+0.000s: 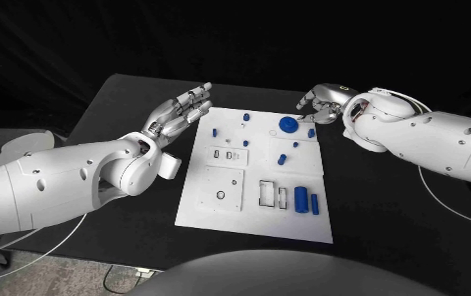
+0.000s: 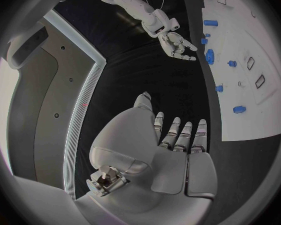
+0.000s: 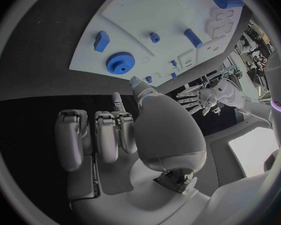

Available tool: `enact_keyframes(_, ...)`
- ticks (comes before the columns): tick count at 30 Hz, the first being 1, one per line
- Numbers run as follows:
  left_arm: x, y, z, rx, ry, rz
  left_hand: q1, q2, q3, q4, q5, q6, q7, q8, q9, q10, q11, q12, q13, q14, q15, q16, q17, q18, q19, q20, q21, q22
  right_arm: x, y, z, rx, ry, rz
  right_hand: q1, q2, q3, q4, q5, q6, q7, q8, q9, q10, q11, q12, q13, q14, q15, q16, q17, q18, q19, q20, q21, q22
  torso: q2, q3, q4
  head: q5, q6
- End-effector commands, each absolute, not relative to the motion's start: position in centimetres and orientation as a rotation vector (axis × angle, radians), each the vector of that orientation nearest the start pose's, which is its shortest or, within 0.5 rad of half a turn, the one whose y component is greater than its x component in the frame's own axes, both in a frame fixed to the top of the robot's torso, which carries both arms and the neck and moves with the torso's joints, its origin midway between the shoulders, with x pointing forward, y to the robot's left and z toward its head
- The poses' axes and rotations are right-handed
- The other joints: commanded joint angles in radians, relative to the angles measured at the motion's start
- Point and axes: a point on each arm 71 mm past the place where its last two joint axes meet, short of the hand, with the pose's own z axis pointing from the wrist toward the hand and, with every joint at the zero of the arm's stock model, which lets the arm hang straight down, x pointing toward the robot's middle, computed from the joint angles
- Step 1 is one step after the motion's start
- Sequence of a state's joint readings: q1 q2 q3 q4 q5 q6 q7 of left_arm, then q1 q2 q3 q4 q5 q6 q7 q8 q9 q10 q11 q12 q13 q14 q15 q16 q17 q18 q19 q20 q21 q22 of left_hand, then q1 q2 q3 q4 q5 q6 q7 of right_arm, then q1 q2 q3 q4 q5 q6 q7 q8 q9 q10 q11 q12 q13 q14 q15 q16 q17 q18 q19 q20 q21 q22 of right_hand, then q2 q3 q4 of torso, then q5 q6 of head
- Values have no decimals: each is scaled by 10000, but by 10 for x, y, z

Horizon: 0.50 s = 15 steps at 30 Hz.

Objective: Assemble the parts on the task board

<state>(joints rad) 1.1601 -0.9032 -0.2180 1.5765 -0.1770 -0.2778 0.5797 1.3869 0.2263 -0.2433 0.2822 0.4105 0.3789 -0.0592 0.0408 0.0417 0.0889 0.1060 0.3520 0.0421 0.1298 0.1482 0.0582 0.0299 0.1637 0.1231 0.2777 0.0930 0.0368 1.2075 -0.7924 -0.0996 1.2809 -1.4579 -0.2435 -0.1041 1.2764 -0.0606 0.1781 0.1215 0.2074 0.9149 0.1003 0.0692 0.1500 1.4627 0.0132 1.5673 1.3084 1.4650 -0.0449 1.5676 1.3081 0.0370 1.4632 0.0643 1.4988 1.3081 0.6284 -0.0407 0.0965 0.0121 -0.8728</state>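
I see the board (image 1: 257,222) lying flat in the middle of the black desk (image 1: 382,201), with the blue parts spread over it. The gear (image 1: 288,124) sits at the far end of the board, just beside my right hand (image 1: 321,107), and two longer cylinders (image 1: 307,199) lie near a rectangular slot at the near end; some small pegs (image 1: 281,159) stand between them. My right hand holds nothing, its fingers curled loosely and apart from each other, near the far right corner of the board. My left hand (image 1: 180,114) is flat with fingers stretched and apart, above the desk beside the left edge of the board, also holding nothing. I judge the parts to be light, stiff plastic and a little slippery. I would take the gear by its toothed rim, where the fingers get some bite, and a cylinder across its middle. The small pegs may tip or roll if they are pushed. The desk looks smooth and dark, and the room behind is black.
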Motion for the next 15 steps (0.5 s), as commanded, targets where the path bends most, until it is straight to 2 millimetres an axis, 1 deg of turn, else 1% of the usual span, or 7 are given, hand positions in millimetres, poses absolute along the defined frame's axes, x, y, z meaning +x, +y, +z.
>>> enact_keyframes(1, 439, 217, -239, -8775, 15370, -15821, 141, -1, 50, -4, 90, 105, -19, 37, 14, -7, 62, 10, 13, 86, 26, 71, 10, 175, 14, 67, 47, 4, 519, -254, -228, -1097, 18531, 3924, -90, 16, -85, 0, 48, -31, -76, -13, 10, 1081, -62, 35, 2624, 1058, -73, 32, 2627, -68, 356, -50, 0, 1552, -5, -15, 8, -42, 2)
enact_keyframes(5, 439, 216, -240, -8786, 15387, -15818, 166, 2, 58, -7, 123, 115, -28, 38, 14, -4, 63, 22, 14, 108, 36, 84, 15, 175, 19, 69, 51, 4, 519, -254, -233, -1114, 18587, 3915, -81, 48, -106, -33, 99, -90, -214, -17, 28, 1081, -198, 35, 2624, 959, -215, -131, 2349, -86, 426, -171, 59, 1638, 7, -18, 19, -48, 2)
enact_keyframes(7, 439, 217, -240, -8793, 15394, -15805, 169, 2, 59, -8, 127, 115, -29, 38, 14, -3, 63, 25, 14, 113, 38, 87, 16, 175, 19, 69, 51, 4, 518, -253, -234, -1130, 18565, 3960, -81, 53, -117, -47, 104, -182, -280, -39, 23, 1081, -255, 35, 2624, 962, -262, -138, 2343, -102, 470, -215, 99, 1701, 5, -9, 36, -59, 2)
enact_keyframes(10, 439, 217, -240, -8801, 15397, -15788, 180, 5, 63, -8, 145, 114, -33, 37, 14, -2, 63, 26, 14, 121, 44, 92, 17, 175, 22, 70, 54, 4, 518, -251, -235, -1163, 18480, 4066, -17, 65, -104, -112, 161, -399, -378, -61, 5, 1081, -336, 35, 2624, 986, -332, -106, 2401, -134, 547, -278, 174, 1815, 0, -7, 37, -51, 2)
enact_keyframes(12, 439, 218, -240, -8803, 15396, -15781, 180, 5, 63, -8, 145, 114, -33, 37, 14, -2, 63, 26, 14, 121, 44, 92, 17, 175, 22, 70, 54, 4, 517, -249, -235, -1191, 18379, 4172, 100, 78, -57, -215, 347, -574, -455, -58, -4, 1081, -403, 35, 2624, 1017, -392, -51, 2492, -164, 620, -334, 248, 1926, -1, -9, 33, -49, 2)
enact_keyframes(14, 439, 218, -240, -8806, 15394, -15775, 187, 8, 67, -7, 156, 117, -35, 37, 14, -1, 64, 28, 15, 124, 48, 95, 18, 175, 25, 71, 56, 5, 517, -247, -235, -1210, 18290, 4266, 297, 78, 40, -395, 715, -685, -539, -37, 18, 1081, -476, 35, 2624, 1056, -452, 28, 2621, -178, 648, -397, 279, 1978, 2, -10, 38, -60, 2)
enact_keyframes(15, 439, 218, -240, -8808, 15396, -15771, 187, 8, 67, -7, 156, 117, -35, 37, 14, -1, 64, 28, 15, 124, 48, 95, 18, 175, 25, 71, 56, 5, 517, -246, -236, -1216, 18296, 4274, 350, 67, 68, -453, 786, -707, -588, -30, 31, 1081, -506, 35, 2624, 1058, -471, 32, 2627, -174, 637, -414, 270, 1966, 2, -11, 38, -58, 2)
